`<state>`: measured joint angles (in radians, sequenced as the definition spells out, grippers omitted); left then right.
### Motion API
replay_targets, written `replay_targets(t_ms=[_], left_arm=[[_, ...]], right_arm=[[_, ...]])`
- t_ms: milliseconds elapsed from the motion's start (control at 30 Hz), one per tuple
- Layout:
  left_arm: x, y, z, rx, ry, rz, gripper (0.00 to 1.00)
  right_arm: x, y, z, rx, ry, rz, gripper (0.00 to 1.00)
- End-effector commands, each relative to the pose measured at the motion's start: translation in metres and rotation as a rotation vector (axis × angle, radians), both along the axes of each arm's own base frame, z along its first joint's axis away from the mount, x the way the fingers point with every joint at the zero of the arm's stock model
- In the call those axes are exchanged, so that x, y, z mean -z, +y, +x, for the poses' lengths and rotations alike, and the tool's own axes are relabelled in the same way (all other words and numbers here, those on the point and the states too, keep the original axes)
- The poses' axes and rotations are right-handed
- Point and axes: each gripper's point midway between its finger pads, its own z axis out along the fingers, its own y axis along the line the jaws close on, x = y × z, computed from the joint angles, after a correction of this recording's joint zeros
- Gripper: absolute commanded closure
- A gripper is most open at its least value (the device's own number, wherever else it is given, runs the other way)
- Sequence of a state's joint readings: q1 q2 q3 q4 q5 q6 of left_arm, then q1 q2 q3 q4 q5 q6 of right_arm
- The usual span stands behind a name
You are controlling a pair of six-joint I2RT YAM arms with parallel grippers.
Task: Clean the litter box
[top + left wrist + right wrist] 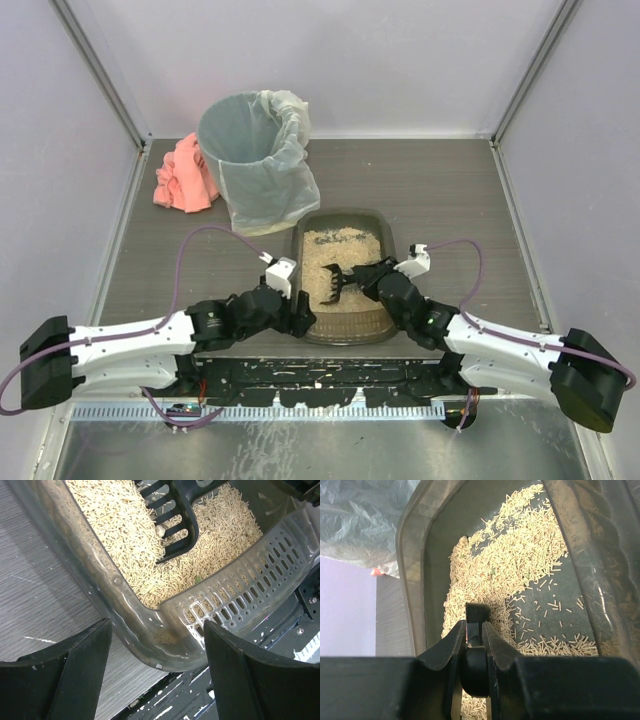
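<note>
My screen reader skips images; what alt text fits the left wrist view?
The left gripper, open, flanks a corner of the litter box; a black slotted scoop sits in the beige pellets inside.

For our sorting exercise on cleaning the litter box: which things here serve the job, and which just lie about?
Job: dark shallow plastic litter box; black slotted scoop; round grey lined bin.
Lying about: crumpled pink cloth.
</note>
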<state>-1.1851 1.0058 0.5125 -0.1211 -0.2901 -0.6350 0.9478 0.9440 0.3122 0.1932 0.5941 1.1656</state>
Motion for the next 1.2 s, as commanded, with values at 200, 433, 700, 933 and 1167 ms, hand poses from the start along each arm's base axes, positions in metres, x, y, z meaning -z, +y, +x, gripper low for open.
replay_targets(t_ms=[200,433,700,933,1167], left_arm=[[-0.036,0.029,0.009,-0.084,-0.094,-0.028,0.13],[-0.035,0.045,0.010,-0.116,-0.105,-0.010,0.10],[-0.029,0.050,0.009,-0.129,-0.097,0.002,0.10],[-0.030,0.057,0.009,-0.143,-0.105,0.013,0.10],[-0.040,0.063,0.011,-0.155,-0.126,0.011,0.10]], right_arm=[[0.003,0.001,-0.006,-0.037,0.029,0.128,0.99],[-0.010,-0.012,0.001,0.017,-0.018,0.205,1.00],[-0.024,-0.025,0.003,0.063,-0.058,0.310,0.99],[-0.032,-0.036,0.004,0.106,-0.081,0.361,0.99],[-0.047,-0.047,0.002,0.134,-0.113,0.381,0.99]])
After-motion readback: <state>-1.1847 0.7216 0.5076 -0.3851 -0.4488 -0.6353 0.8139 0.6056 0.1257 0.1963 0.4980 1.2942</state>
